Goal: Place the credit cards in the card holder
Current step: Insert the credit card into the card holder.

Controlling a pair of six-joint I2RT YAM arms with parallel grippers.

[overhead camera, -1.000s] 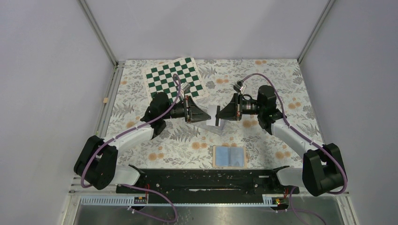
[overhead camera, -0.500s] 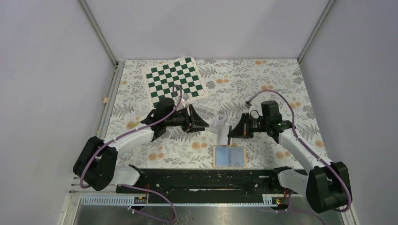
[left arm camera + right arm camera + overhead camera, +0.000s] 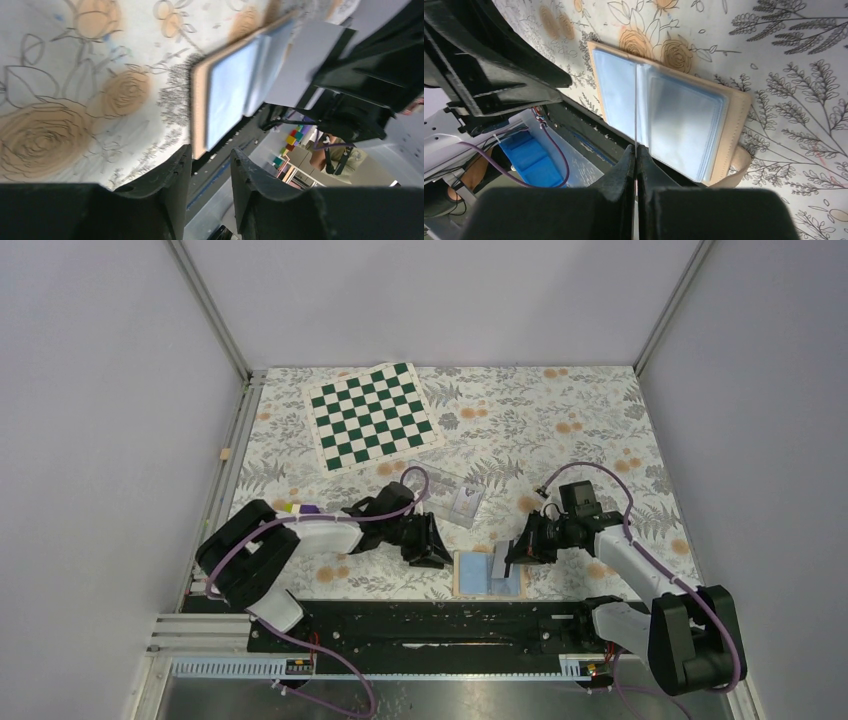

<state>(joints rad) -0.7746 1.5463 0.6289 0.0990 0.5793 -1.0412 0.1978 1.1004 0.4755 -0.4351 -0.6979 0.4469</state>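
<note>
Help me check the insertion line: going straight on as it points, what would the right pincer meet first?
The open card holder, probably: the credit card pinched in the right pincer points at its blue inside, near the fold; depth unclear.

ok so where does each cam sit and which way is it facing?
Top external: fixed above, behind the bases, looking down on the table; left arm and right arm show whole.
Left wrist: low, looking along the table at the card holder; left end effector open at the bottom.
Right wrist: looking down on the open card holder; right end effector shut on an edge-on credit card.
Shared: all three show the card holder.
</note>
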